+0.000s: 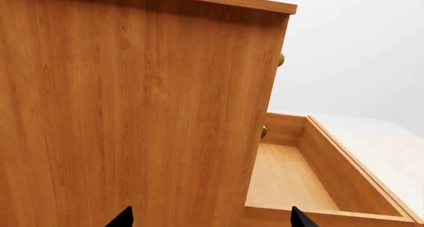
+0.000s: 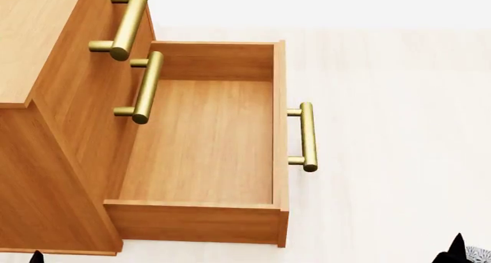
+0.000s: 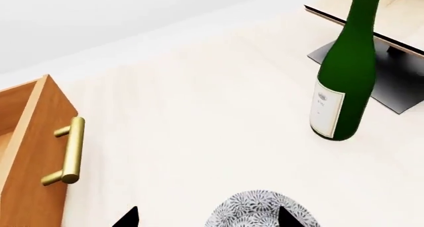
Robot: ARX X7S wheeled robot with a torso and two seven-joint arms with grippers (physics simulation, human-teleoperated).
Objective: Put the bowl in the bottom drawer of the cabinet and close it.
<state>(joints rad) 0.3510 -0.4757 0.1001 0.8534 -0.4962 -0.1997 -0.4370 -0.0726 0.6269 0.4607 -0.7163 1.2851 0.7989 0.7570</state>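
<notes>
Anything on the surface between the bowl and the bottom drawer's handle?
Nothing: the right wrist view shows bare pale surface between the bowl and the handle. The green bottle stands off to the side.

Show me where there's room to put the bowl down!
The open bottom drawer is bare inside, walled on all sides. Pale floor between its brass handle and the green wine bottle is free. Behind the bottle, a rack crowds things.

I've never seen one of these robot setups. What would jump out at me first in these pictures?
The wide-open bottom drawer of the orange-brown cabinet, pulled far out and empty, with its brass handle facing the pale surface. Next, the tall green bottle standing upright, off to the side away from the drawer. Near it, the speckled white bowl sits between the right gripper fingertips.
</notes>
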